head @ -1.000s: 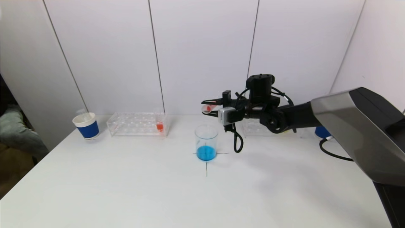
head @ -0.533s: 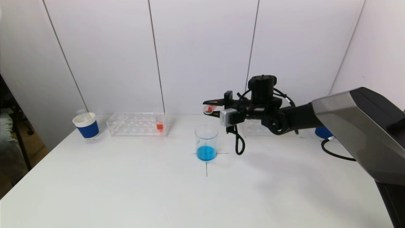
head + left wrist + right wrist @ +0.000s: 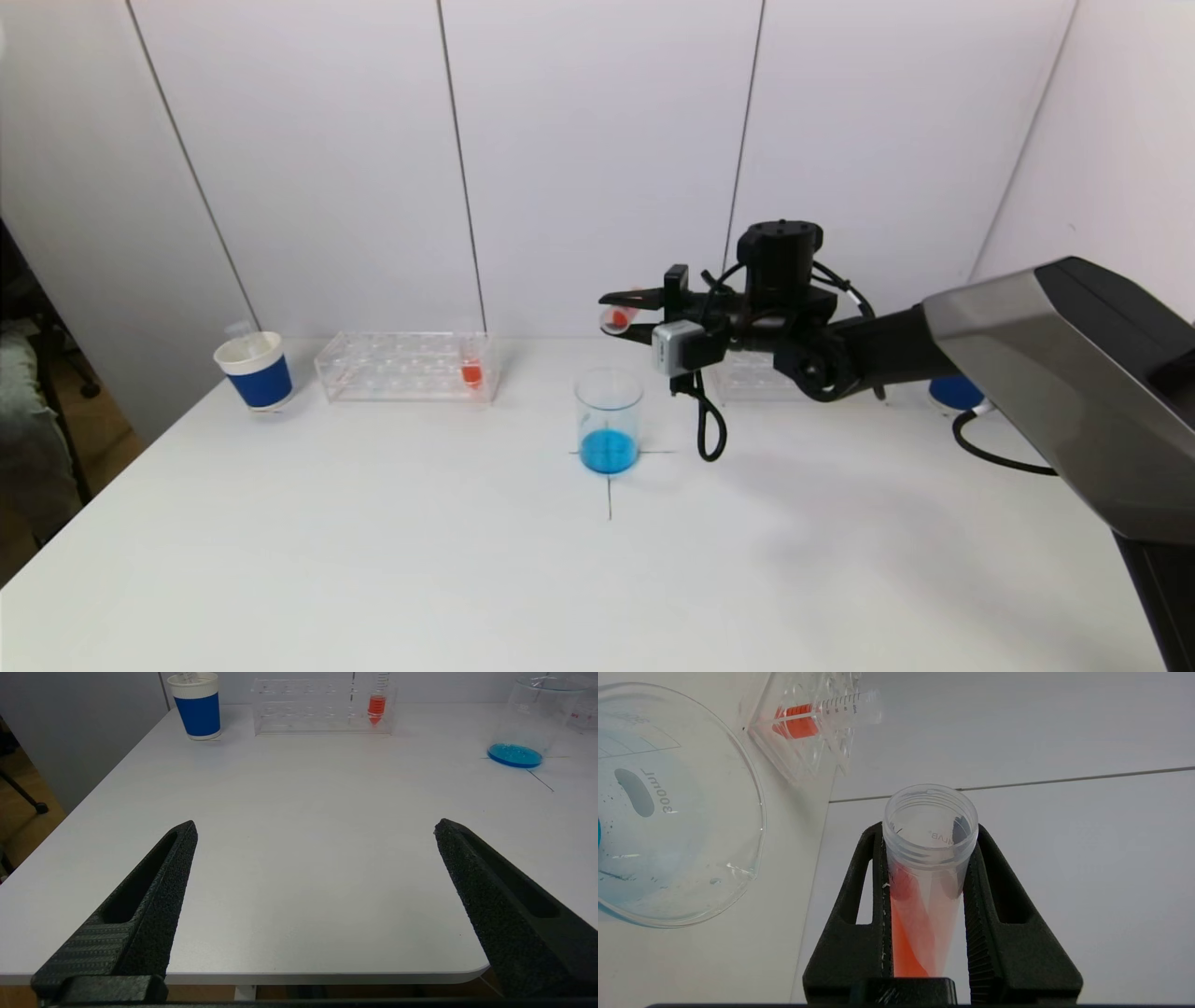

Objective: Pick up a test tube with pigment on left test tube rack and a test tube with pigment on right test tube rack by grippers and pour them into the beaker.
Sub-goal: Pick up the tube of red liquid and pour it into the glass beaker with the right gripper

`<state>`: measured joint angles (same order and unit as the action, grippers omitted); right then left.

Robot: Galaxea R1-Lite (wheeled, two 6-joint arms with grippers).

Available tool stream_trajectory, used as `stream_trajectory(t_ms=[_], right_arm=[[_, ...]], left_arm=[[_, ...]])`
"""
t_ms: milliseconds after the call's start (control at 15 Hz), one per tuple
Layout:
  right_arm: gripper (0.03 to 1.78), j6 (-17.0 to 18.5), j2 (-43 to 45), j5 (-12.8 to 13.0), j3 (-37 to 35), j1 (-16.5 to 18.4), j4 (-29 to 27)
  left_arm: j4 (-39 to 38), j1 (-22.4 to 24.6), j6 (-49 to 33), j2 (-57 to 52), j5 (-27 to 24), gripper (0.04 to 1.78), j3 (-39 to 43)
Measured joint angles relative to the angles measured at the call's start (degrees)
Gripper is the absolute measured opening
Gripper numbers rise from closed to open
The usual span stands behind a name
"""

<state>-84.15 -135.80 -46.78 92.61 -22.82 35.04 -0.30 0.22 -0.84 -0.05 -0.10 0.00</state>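
The right gripper (image 3: 627, 315) hangs above and just behind the clear glass beaker holding blue liquid (image 3: 609, 421) at the middle of the white table (image 3: 467, 560), its fingers (image 3: 1008, 914) clenched on a clear plastic test tube with orange pigment (image 3: 924, 891), tipped nearly level. Another orange-filled test tube (image 3: 471, 371) stands in the clear left rack (image 3: 401, 366). The left gripper (image 3: 315, 828) hovers over the table's near left edge, fingers spread wide, grasping nothing.
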Motion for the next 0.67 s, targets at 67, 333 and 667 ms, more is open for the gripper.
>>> stream_trajectory(t_ms=[67, 333, 667], right_arm=[[0.49, 0.0, 0.1, -0.1, -0.3, 0.0, 0.8], [0.49, -0.9, 0.1, -0.8, -1.7, 0.1, 3.0], [0.49, -3.3, -0.4, -0.9, -2.7, 0.5, 4.4]], left_arm=[[0.0, 0.0, 0.0, 0.0, 0.0, 1.77, 0.0], [0.0, 0.0, 0.0, 0.0, 0.0, 1.77, 0.0], [0.0, 0.0, 0.0, 0.0, 0.0, 1.77, 0.0]])
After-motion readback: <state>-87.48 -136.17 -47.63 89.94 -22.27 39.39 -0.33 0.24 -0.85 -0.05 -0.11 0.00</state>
